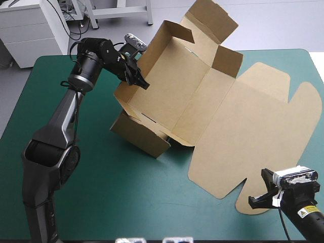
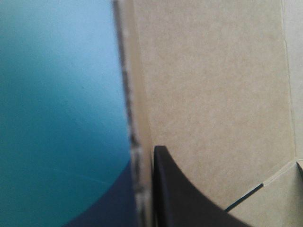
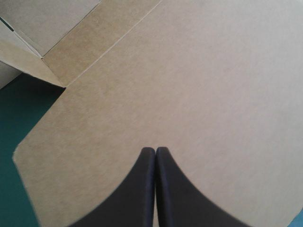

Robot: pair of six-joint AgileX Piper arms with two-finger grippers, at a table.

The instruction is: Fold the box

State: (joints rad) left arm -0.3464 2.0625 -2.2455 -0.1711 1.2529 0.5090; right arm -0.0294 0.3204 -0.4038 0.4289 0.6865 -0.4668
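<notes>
- Nearest, at the table's near right corner, the right gripper (image 1: 259,200) has its two black fingers (image 3: 184,198) pressed together into one point with nothing between them. The tip is over a rounded tab at the near edge of the lid (image 1: 253,136).
- One box (image 1: 169,86), brown, lies across the table from left of centre to the right edge. On the left is a tray part with board raised; on the right the lid lies flat on the teal-green cover (image 1: 126,197).
- Counted: two arms, two grippers, one sheet of board.
- The left gripper (image 1: 140,80), coming in from the far left, is all but closed on the tray part's raised left edge. In its wrist view the board's edge runs between the fingers, one on the inner face and the other a dark shape on the outer side.
- That raised board splits the left wrist view: cover on one side, the box's inside on the other.
- Flaps (image 1: 212,20) stand up at the tray's far end, and a doubled wall (image 1: 142,134) sits at its near-left end.
- The grippers are well apart, with the whole lid between them.
</notes>
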